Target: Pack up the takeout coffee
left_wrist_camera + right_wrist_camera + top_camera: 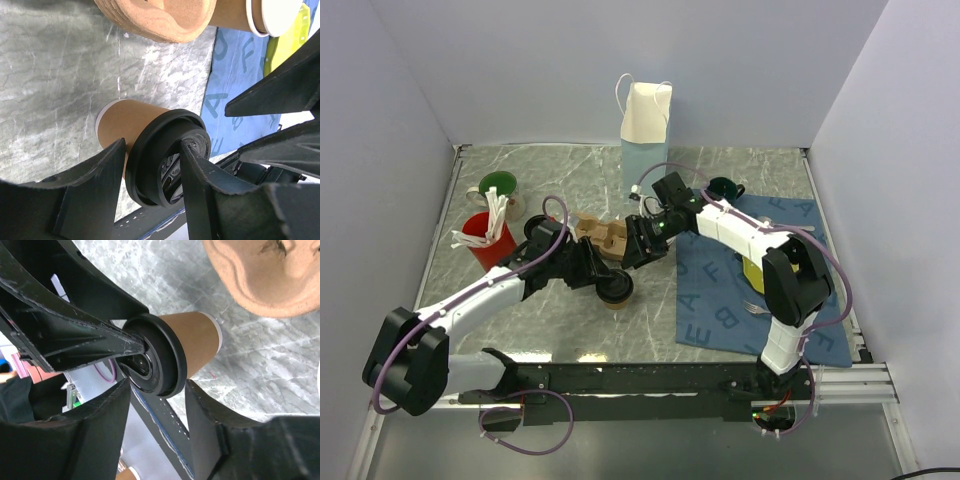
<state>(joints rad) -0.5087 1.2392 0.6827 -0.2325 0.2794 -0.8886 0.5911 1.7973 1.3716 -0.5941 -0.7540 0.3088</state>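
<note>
The takeout coffee (616,291) is a tan paper cup with a black lid, standing on the grey marble table just in front of the pulp cup carrier (604,236). My left gripper (152,150) is part open around its top edge. One finger (197,175) lies across the lid and the other finger (100,185) sits against the cup's side under the rim. My right gripper (159,390) comes from the other side and is open, its fingers short of the lid (165,360) and clear of it.
A white-and-blue paper bag (645,125) stands at the back centre. A red cup (487,243) with stir sticks and a green cup (500,185) are at the left. A dark mug (724,187), a blue lettered mat (720,300), a yellow item (753,273) and a fork (756,310) are at the right. Another open tan cup (260,15) lies beside the carrier.
</note>
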